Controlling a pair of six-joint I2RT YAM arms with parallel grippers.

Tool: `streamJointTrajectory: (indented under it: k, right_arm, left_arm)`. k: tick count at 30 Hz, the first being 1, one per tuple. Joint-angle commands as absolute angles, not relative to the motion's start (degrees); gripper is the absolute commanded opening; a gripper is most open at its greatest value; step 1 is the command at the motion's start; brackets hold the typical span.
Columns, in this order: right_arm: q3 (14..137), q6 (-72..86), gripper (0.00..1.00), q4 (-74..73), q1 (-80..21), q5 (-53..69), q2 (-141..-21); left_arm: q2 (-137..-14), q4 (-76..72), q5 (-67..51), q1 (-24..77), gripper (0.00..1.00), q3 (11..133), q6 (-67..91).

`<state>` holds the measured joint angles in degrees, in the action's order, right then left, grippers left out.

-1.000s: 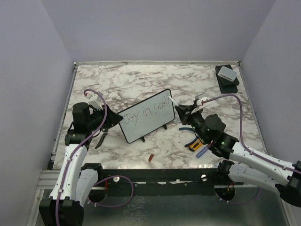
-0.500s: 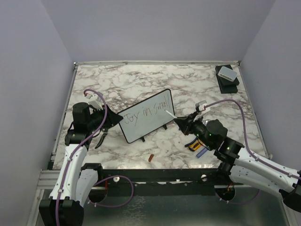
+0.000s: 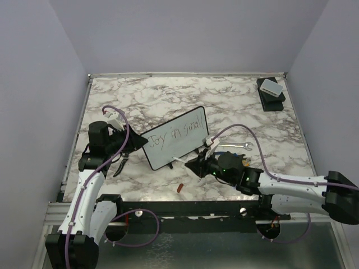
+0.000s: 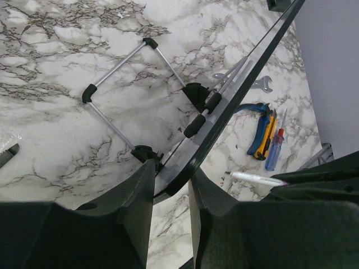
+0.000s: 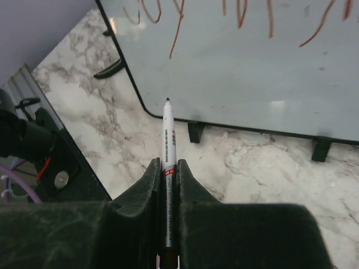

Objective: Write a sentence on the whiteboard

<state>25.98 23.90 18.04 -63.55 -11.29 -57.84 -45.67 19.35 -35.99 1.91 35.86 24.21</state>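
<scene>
Two claws are closed on things: the whiteboard (image 3: 174,140), stood on the counter (image 3: 235,101), is clamped at its left end by the left claw (image 4: 171,176); a marker (image 5: 168,134) is pinched by the right claw (image 5: 167,163), seemingly just off the whiteboard's lower edge.

Marble-patterned table (image 3: 224,95), plain lilac walls (image 3: 185,33), even light

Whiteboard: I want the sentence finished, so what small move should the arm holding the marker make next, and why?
Probably ease the marker forward onto the whiteboard's blank lower half, below "Joy". The writing fills only the top line, the right jaws grip the marker with its tip aimed at the bottom corner, and the left jaws clamp the board's edge.
</scene>
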Motion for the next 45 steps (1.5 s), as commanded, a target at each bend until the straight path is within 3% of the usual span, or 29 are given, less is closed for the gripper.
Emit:
streamJointTrajectory:
  k: [1,22,45]
  right_arm:
    - [28.5,23.4,0.01,26.5,-67.2,-11.9,-66.2]
    - [35.7,19.4,0.01,31.5,-68.8,-12.3,-82.4]
    - [34.2,24.9,0.01,23.7,-68.7,-27.8,-80.2]
  left_arm:
    - [-45.9,19.8,-35.8,2.6,0.3,35.2,24.1]
    - [-45.3,19.8,-35.5,2.9,0.3,35.2,24.2]
    - [-44.7,20.0,-35.2,2.8,0.3,35.2,24.2]
